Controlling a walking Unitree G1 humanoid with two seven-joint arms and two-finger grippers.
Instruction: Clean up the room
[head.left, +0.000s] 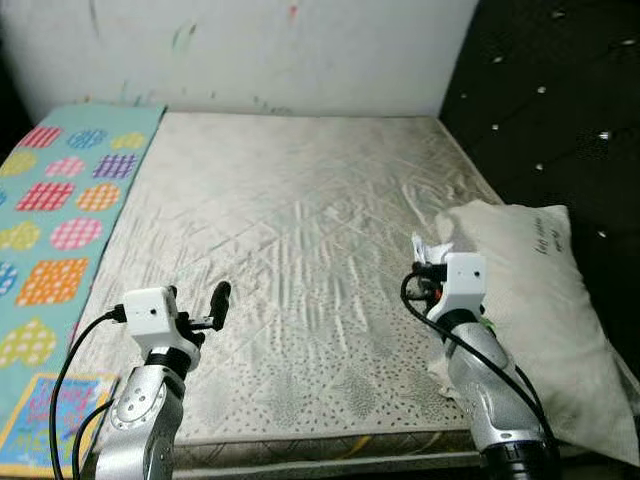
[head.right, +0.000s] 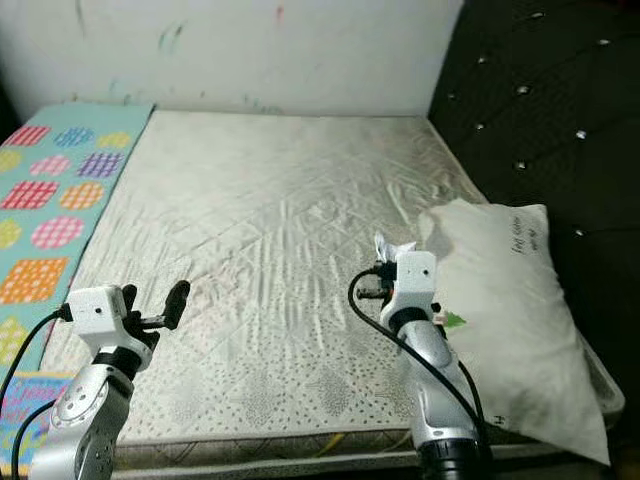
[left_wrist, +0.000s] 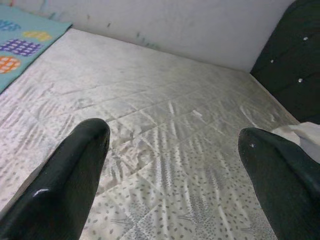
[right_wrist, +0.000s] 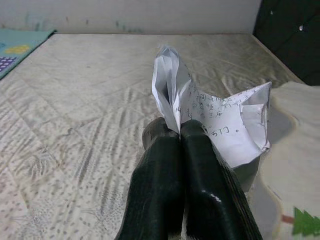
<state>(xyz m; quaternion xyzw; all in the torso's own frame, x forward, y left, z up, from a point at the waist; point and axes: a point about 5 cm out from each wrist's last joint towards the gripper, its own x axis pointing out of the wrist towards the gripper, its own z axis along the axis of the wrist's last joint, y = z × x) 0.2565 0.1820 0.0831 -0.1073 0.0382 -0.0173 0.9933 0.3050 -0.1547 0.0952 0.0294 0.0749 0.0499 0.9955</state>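
1. Bare quilted mattress (head.left: 290, 250), white pillow (head.left: 535, 300) at its right edge, patterned mat (head.left: 60, 210) along its left edge.
2. Right claw (right_wrist: 179, 131) clamped on crumpled written paper (right_wrist: 220, 120), above the mattress beside the pillow.
3. Left claw (left_wrist: 175, 150), fingers apart, over the mattress's front-left corner.

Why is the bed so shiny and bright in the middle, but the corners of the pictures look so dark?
In both eye views the light falls mostly on the mattress, whose satin cover gives glare, while the black headboard swallows light. In the left wrist view the close fingers look big and soft. In the right wrist view the crumpled paper held by the right gripper is sharp enough to show writing.
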